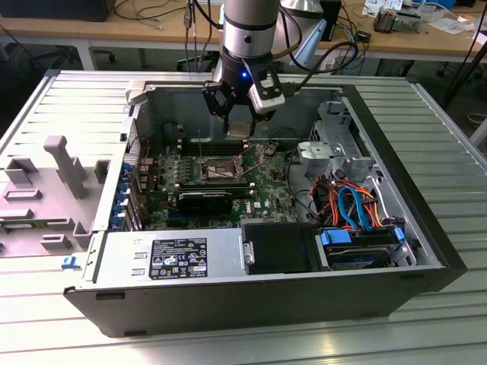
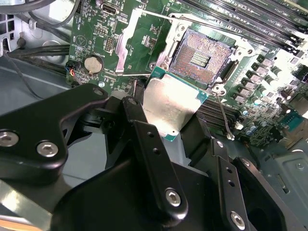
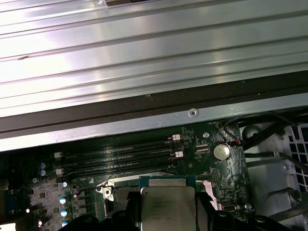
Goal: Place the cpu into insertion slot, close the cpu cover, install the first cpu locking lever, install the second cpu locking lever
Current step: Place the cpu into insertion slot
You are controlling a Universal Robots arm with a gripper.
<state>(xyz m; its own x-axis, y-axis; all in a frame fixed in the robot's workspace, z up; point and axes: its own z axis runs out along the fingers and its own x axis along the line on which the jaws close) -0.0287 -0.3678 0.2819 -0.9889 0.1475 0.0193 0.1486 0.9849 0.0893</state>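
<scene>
My gripper [image 1: 237, 122] hangs inside the open computer case, shut on the cpu [image 1: 239, 130], a flat square chip with a silvery top. In the second wrist view the black fingers [image 2: 137, 122] clamp the cpu [image 2: 171, 103] by two opposite edges, tilted and just beside the insertion slot [image 2: 199, 60]. The slot's gold-brown contact field lies bare. The cpu cover [image 2: 124, 43] stands swung open on the slot's side towards the coin battery. A thin wire locking lever [image 2: 223, 113] sticks up free by the slot's corner. In the first wrist view the cpu [image 3: 167, 204] sits between the fingers above the board.
Long black memory sticks [image 2: 250, 19] run beside the slot, and a coin battery [image 2: 93, 63] lies near the cover. A power supply [image 1: 175, 258] fills the case front, with blue and orange cables [image 1: 354, 205] at the exterior view's right. A grey moulded tray [image 1: 53, 190] lies outside on the left.
</scene>
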